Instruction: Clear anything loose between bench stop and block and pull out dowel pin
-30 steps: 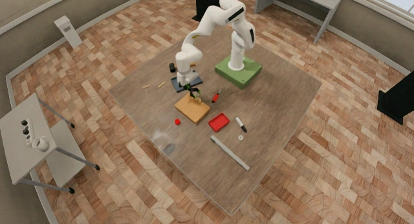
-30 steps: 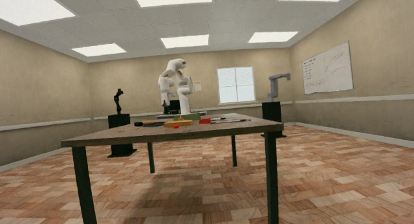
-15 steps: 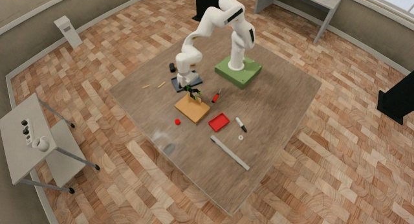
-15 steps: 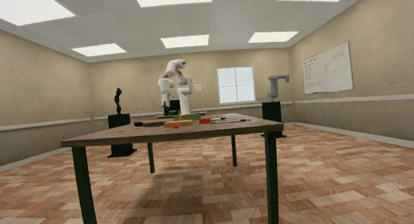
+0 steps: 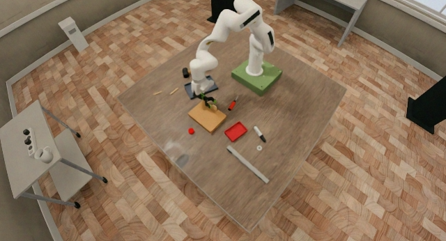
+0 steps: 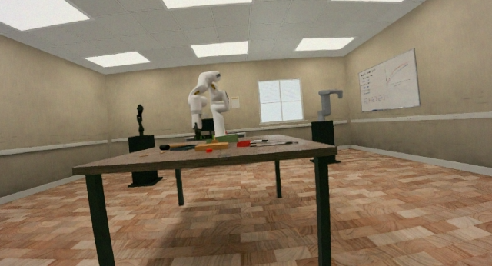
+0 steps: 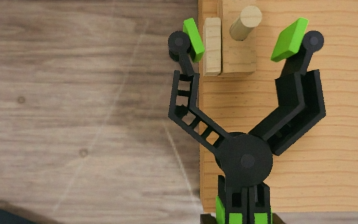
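A tan bench board [image 5: 207,120] lies mid-table. In the wrist view a narrow light strip, the bench stop [image 7: 212,46], stands at the board's left edge. The small wooden block [image 7: 238,57] lies flat against it, and I see nothing loose between them. The dowel pin [image 7: 245,22] stands in the block's hole. My gripper [image 5: 203,95] points down at the board's far corner and is shut on the handles of the black spring clamp with green pads [image 7: 242,160]. The clamp is level, just above the board. Its jaws are spread, one pad outside the stop, the other to the right of the block.
A red-handled screwdriver [image 5: 232,104], a red tray [image 5: 235,131], a marker [image 5: 259,134], a washer [image 5: 259,148] and a grey ruler [image 5: 247,164] lie right of and in front of the board. A red cap [image 5: 191,131], a dark mat [image 5: 189,89], a mallet [image 5: 185,72] and two wooden sticks [image 5: 173,90] lie to the left.
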You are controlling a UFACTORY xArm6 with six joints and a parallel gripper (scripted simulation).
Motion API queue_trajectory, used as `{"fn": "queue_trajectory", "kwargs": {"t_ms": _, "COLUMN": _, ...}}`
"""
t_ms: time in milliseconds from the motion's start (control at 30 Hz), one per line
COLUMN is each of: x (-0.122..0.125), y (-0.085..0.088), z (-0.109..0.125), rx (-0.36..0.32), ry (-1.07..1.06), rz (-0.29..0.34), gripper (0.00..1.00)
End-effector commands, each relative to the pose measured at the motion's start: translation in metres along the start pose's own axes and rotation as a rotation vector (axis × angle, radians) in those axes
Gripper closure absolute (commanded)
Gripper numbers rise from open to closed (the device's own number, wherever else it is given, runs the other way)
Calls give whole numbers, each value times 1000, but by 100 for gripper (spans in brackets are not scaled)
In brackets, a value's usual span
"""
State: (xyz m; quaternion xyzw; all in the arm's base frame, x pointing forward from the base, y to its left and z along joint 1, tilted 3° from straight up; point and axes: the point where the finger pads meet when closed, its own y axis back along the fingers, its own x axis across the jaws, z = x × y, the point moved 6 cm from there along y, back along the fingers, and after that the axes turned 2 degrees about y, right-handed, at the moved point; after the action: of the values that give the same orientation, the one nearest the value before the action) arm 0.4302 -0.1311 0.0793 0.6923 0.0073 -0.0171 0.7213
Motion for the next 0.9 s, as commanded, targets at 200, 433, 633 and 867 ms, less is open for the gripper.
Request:
{"fn": "queue_trajectory", "kwargs": {"t_ms": 200, "x": 2, "y": -8, "z": 1, "rx": -2, "ry": 0, "rz": 6, "gripper": 73}}
{"fn": "queue_trajectory", "kwargs": {"t_ms": 433, "x": 2, "y": -15, "z": 1, "rx": -2, "ry": 0, "rz": 6, "gripper": 73}}
{"fn": "queue_trajectory", "kwargs": {"t_ms": 633, "x": 2, "y": -21, "z": 1, "rx": -2, "ry": 0, "rz": 6, "gripper": 73}}
{"fn": "queue_trajectory", "kwargs": {"t_ms": 867, "x": 2, "y": -25, "z": 1, "rx": -2, "ry": 0, "rz": 6, "gripper": 73}}
